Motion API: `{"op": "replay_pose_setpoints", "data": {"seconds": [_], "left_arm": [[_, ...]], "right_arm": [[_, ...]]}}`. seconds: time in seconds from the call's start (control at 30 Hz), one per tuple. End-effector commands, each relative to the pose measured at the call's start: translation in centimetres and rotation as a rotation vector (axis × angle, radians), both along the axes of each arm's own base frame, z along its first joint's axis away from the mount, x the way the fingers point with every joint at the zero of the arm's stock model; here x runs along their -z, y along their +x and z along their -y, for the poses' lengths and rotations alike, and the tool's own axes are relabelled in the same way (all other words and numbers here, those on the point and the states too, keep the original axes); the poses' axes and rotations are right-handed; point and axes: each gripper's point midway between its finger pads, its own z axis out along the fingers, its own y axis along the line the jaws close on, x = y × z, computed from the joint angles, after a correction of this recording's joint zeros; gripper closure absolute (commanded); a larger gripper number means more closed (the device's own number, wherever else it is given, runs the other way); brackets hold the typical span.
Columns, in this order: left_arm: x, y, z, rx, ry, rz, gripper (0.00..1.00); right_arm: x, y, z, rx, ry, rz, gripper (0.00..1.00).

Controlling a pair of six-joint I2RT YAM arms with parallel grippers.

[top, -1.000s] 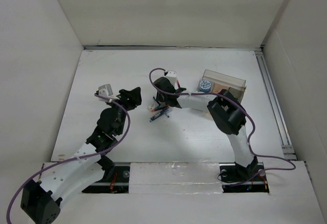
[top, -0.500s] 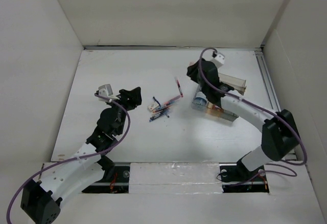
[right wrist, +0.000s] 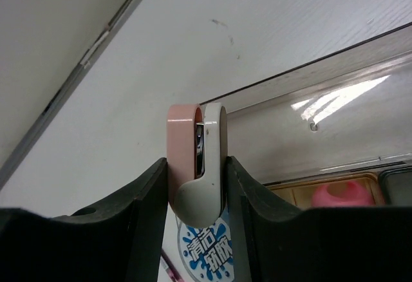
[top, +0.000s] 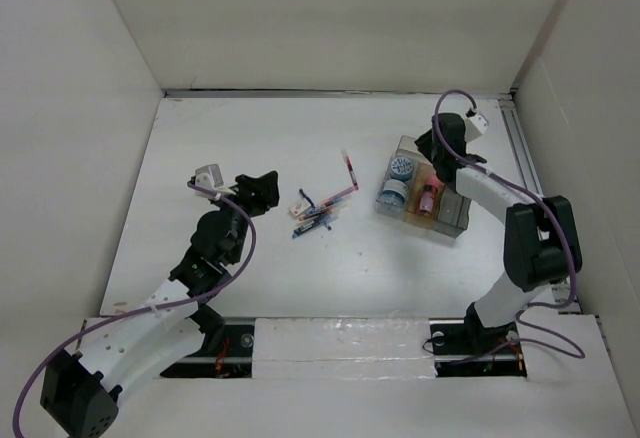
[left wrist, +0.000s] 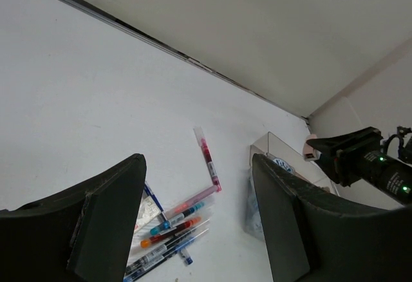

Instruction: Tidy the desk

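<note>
Spill risk: pink-and-white item [right wrist: 193, 141] clenched in right hand [right wrist: 197, 188] could be dropped outside clear box [right wrist: 322, 108] if released early; left hand [left wrist: 196, 166] released.

The right gripper [right wrist: 196, 169] pinches a pink-and-white object [right wrist: 209, 153] above a clear box [right wrist: 309, 102].

Matte white desk [top: 250, 148], clear glossy plastic box [right wrist: 322, 114], smooth pink-and-white plastic object [right wrist: 196, 159]

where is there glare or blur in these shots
Right wrist: a white glare streak on the clear box wall; the dark right fingers sit soft in the foreground. Left wrist: the left fingers are dark and blurred, the pens fairly sharp. Top external: even light, weak shadows.
</note>
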Motion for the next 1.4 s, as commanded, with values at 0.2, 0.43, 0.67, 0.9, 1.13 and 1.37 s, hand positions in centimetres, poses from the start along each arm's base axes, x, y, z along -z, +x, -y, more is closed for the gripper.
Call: {"op": "replay_pose_setpoints", "data": {"seconds": [0.2, 0.43, 0.67, 0.9, 1.13, 1.37], "left_arm": [[-2.7, -0.3, 0.1, 0.009, -0.042, 0.063, 0.37], [-2.7, -0.3, 0.2, 0.015, -0.042, 0.063, 0.37], [-2.6, -0.3, 0.1, 0.012, -0.044, 0.065, 0.37], [-3.2, -0.8, -1.0, -0.023, -0.079, 0.084, 0.38], [-3.3, -1.6, -2.3, -0.060, -0.130, 0.112, 0.38], [-3.3, -1.5, -2.3, -0.067, -0.125, 0.110, 0.38]], "right_arm": [[-0.5, 2.6, 0.3, -0.002, 0.020, 0.010, 0.67], [1.0, 2.6, 0.9, 0.002, 0.023, -0.032, 0.39], [-1.8, 1.3, -1.0, -0.059, 0.051, 0.029, 0.47], [-2.3, -3.9, -14.3, -0.474, 0.068, 0.072, 0.96], [0.1, -10.4, -26.6, -0.834, -0.038, -0.013, 0.87], [2.3, -12.6, -32.6, -0.966, -0.073, -0.105, 0.55]]}}
